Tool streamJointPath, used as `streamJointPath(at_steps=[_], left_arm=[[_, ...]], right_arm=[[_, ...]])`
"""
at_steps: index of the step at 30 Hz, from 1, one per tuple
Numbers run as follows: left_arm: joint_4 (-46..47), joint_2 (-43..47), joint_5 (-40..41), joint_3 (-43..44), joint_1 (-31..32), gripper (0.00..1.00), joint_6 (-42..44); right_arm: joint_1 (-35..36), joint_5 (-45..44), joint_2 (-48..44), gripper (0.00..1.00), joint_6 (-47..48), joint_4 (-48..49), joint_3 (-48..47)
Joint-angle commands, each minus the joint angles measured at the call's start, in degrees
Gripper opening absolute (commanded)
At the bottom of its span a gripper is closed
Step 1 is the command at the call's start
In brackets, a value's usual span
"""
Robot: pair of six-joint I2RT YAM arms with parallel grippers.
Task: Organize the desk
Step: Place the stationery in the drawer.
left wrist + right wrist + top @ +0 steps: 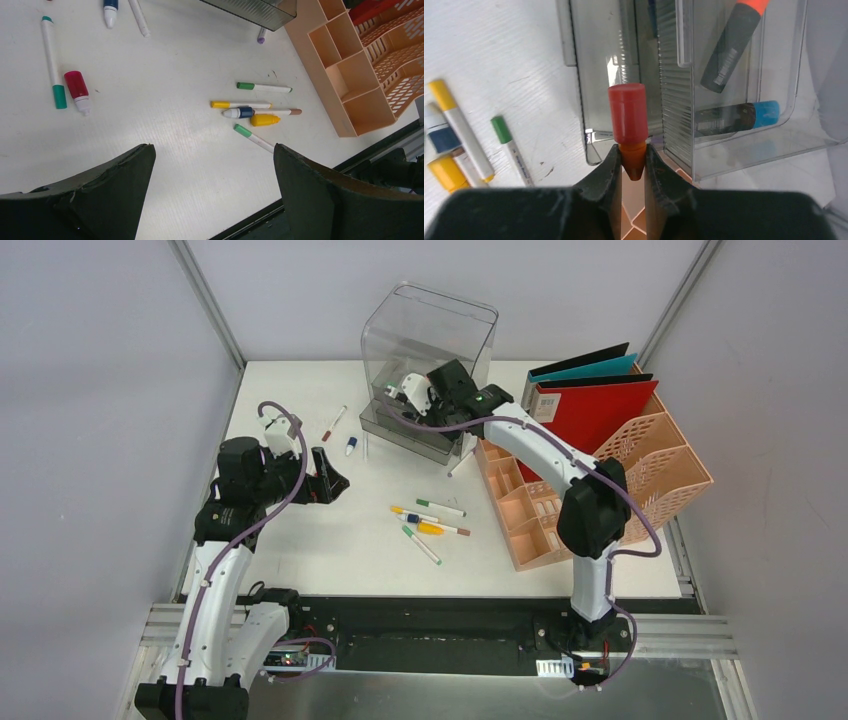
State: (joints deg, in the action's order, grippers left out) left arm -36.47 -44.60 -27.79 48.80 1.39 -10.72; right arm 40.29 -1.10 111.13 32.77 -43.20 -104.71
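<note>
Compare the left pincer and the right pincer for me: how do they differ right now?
The left pincer is open and empty; the right pincer is shut on a red-capped marker. The left pincer hangs over bare desk, with loose pens scattered ahead of it; the right pincer is at the clear drawer box, with the marker's cap pointing toward it. Both are black.

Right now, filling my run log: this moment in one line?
left tool: open, above desk | right tool: shut on red-capped marker, at drawer box
</note>
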Motion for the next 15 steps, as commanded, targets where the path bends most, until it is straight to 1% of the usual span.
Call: streamJointPath(at_steps=[1, 4, 8, 11, 15], left_arm=[[1.31, 0.96, -1.21, -0.19, -0.51, 0.92, 0.05], [1.31, 1.05, -1.14, -0.18, -0.51, 0.92, 0.09], [1.31, 1.02, -1.09, -0.19, -0.51, 0.92, 0.17], [1.51, 0.93, -2.16, -0.11, -0.51, 0.93, 0.12], [2.86, 0.91, -5.28, -0.35, -0.51, 0.94, -0.45]], right_arm=[[0.55, -8.82, 0.85, 0.21, -4.18, 4.23, 0.42], [0.49, -9.52, 0.43, 0.37, -4.61, 5.54, 1.87], [0.53, -8.84, -0.1, 0.49, -5.08, 5.87, 3.19], [0.58, -6.56, -0.9, 0.53, -5.46, 4.84, 3.4], [0.6, 2.91, -2.31, 0.58, -4.1, -0.71, 2.76]])
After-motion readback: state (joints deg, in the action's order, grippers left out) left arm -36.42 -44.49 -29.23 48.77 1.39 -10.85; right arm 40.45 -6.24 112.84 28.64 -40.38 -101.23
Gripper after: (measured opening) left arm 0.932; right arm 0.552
